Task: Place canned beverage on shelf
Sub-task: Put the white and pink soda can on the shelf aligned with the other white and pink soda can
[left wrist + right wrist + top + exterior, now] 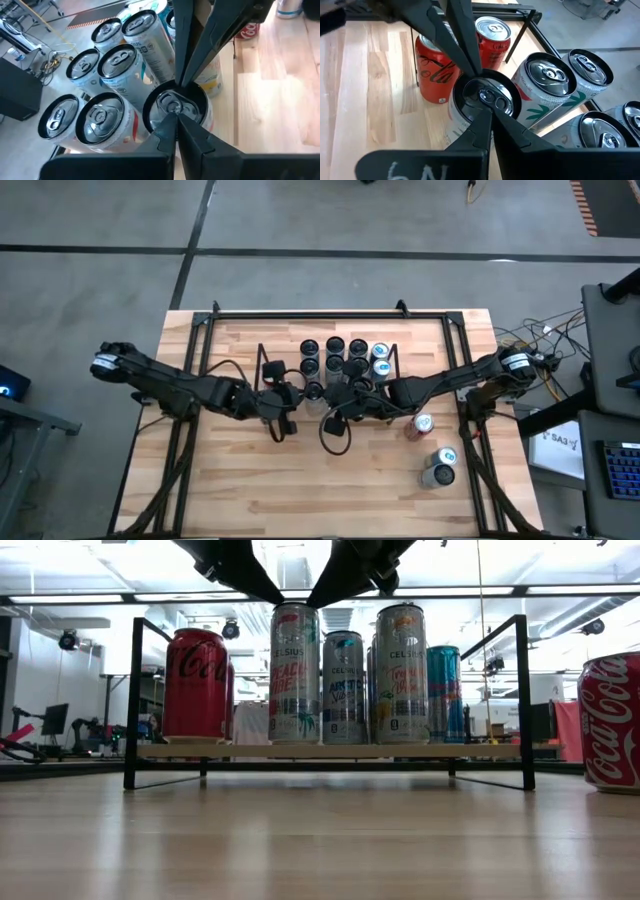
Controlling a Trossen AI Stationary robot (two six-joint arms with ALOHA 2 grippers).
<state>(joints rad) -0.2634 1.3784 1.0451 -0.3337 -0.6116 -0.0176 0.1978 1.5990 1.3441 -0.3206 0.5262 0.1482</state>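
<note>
1. High view shows both dark arms reaching inward over the pale wood-plank table [250,490], meeting at the near edge of the shelf [262,360].
2. Left gripper [176,116] has its two tapered black fingers pressed together to a point, holding nothing; the tip sits right over the shiny pull-tab lid of a tall slim can [175,107].
3. Right gripper [487,112] is likewise closed to a wedge and empty, its tip just above that same front can [482,97], with the left arm's fingers [455,35] meeting it from the opposite side.
4. Beyond the left gripper stand more slim cylindrical cans [107,112] with brushed silver tops, packed side by side and touching.
5. Beside the right gripper, two glossy red cola cans [440,70] stand on the shelf's end, near its thin black wire frame.
6. Low view: the shelf [330,752] is a thin light-wood board between black wire end frames, carrying upright cans, a red one [195,685] at one end.
7. Behind the right gripper, off the shelf, a red can [420,425] and two silver cans stand on the table.
</note>
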